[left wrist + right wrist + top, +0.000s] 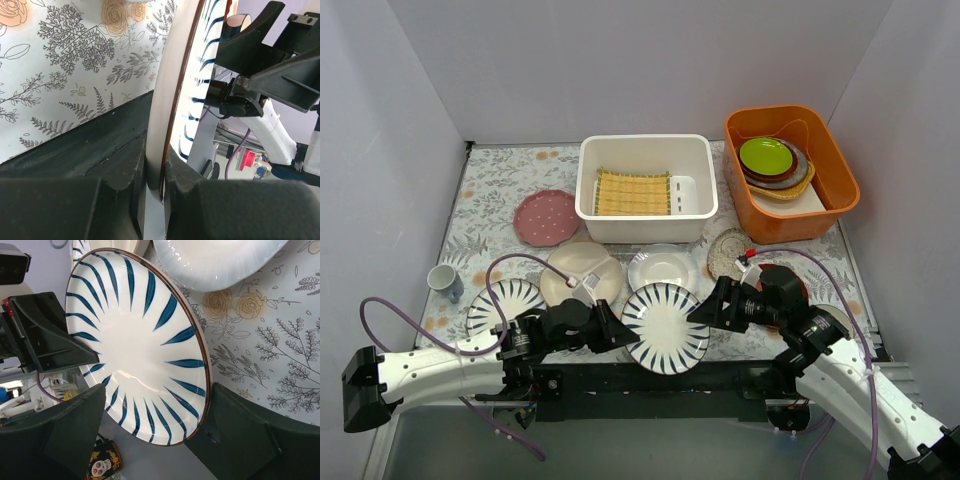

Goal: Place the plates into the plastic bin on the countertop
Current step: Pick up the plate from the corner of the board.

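Bin so far: the white plastic bin [650, 228] is holding only a yellow bamboo mat [633, 192]; no plate is lying in it.
Remaining: every plate in view is waiting outside the bin, so the task looks to be just starting.
Plate in hand: the blue-striped plate [665, 327] is hanging tilted at the near edge of the countertop [500, 180], between the two grippers and well short of the bin.
Left gripper [156, 170]: its fingers are pinching the plate's rim, nearly closed on it.
Right gripper [150, 435]: its fingers are standing wide apart on either side of the opposite rim, gripping nothing.
Plate's look: glossy white and shallow, with dark-blue radial stripes and a thin brown edge.
On the countertop: a second striped plate [503, 305], a cream three-section plate [582, 275], a glossy white plate [663, 268], a pink dotted plate [547, 217] and a beige lacy plate [728, 252] are lying flat.
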Available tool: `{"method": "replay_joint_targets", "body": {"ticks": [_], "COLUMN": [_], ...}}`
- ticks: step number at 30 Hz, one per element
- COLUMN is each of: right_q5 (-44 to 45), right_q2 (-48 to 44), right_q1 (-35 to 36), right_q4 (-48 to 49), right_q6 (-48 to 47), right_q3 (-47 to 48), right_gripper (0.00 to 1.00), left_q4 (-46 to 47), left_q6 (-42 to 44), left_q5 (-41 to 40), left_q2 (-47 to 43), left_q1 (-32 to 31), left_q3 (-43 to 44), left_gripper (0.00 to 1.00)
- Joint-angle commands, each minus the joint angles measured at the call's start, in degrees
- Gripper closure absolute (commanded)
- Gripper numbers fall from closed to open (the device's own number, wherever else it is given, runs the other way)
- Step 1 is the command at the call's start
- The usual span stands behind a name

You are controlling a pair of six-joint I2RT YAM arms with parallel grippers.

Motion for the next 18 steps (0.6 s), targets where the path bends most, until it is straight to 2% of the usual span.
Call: {"method": "replay_joint_targets", "body": {"ticks": [1,12,18], "right_q5": [-1.76,6.77,8.18], "right_q2": [-1.0,-2.58,-3.2], "right_q1": [0.48,0.39,0.48], "right_q4": [1.85,-6.77,-8.35], "right_q6": [-0.11,-2.57,-3.1], "right_q3": [5.24,9.99,11.05], "right_gripper": [0.04,0.02,0.02], "left_q4": [-3.44,-9.24,-10.3], "left_q6": [-0.86,0.98,3.27], "left_q5": [-5.74,-10.75,-11.1], "left_q2": [-0.77,-2.61,0.02], "left_q1": [0.11,0.11,0.11], "left_q3": [4.0,8.93,12.27], "left_gripper": [1.0,1.0,1.0]}}
